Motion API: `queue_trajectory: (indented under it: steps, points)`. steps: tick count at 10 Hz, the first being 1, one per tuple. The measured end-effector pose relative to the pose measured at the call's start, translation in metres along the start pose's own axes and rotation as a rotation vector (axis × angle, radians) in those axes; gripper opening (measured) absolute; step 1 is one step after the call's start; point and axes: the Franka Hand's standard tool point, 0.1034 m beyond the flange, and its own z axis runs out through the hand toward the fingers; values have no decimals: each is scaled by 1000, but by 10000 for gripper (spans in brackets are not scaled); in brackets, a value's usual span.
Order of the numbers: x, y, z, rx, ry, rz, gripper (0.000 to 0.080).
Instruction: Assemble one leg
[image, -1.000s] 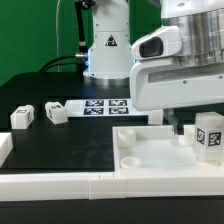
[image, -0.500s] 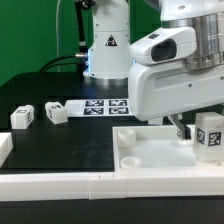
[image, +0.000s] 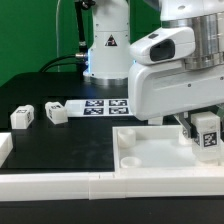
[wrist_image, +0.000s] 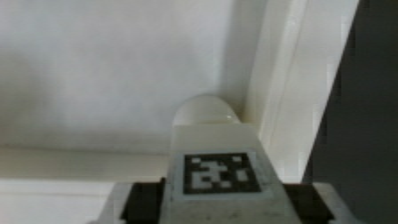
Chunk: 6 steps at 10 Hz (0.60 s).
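Wrist view shows the leg (wrist_image: 217, 168) clamped between the fingers (wrist_image: 135, 204) over the tray (image: 150, 160).

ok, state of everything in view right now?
fingers: shut on the held leg.
held leg: upright, tag towards the exterior camera, over the square tray piece; seated or not, cannot tell.
square tray piece: flat on the table, open side up.
outer loose leg: lying on the table, untouched.
inner loose leg: lying on the table, untouched, apart from the outer one.
marker board: flat on the table.
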Motion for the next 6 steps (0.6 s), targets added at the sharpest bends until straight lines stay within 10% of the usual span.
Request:
queue_trajectory:
  steps: [6]
  points:
    - [0, -4, 2, 1, 8, 830, 290]
